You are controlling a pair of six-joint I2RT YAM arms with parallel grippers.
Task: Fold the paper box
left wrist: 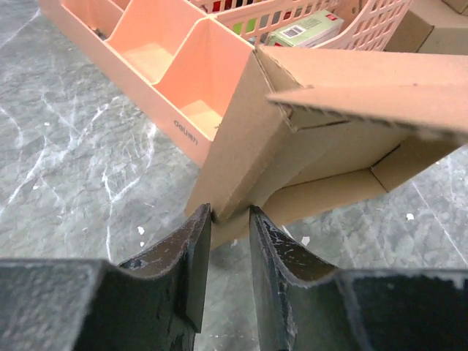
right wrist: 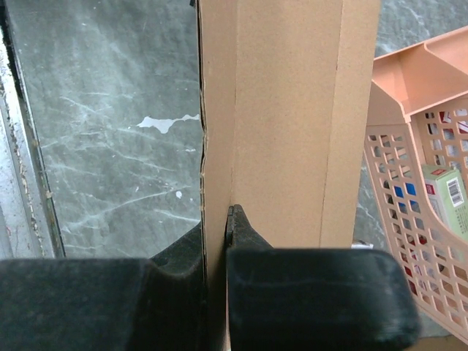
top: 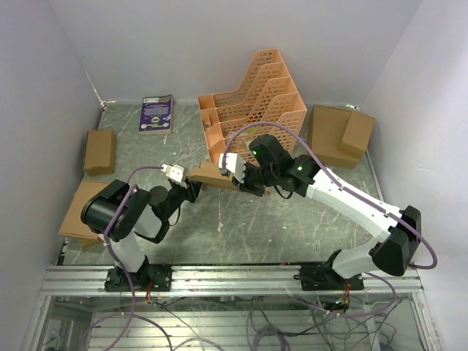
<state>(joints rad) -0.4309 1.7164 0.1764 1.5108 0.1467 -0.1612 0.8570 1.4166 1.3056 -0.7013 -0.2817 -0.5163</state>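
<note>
Left wrist: left gripper (left wrist: pixel 230 216) sits bottom centre. Its jaws stand a narrow gap apart, with the tips at the lower corner of the paper box (left wrist: pixel 329 95). The box is part-folded with flaps up and fills the centre to right of the frame over the grey table (left wrist: pixel 73 183). An orange file rack (left wrist: pixel 146 51) is behind it, upper left.

Right wrist: right gripper (right wrist: pixel 216 227) sits bottom centre, jaws pressed onto a box panel that runs straight up the frame. The rack is at the right edge.

Top external: both arms meet mid-frame with the box between the grippers, just in front of the rack. Other cardboard boxes (top: pixel 99 150) lie at the left edge and upper right. A purple booklet (top: pixel 156 113) lies upper left, near the back wall.
</note>
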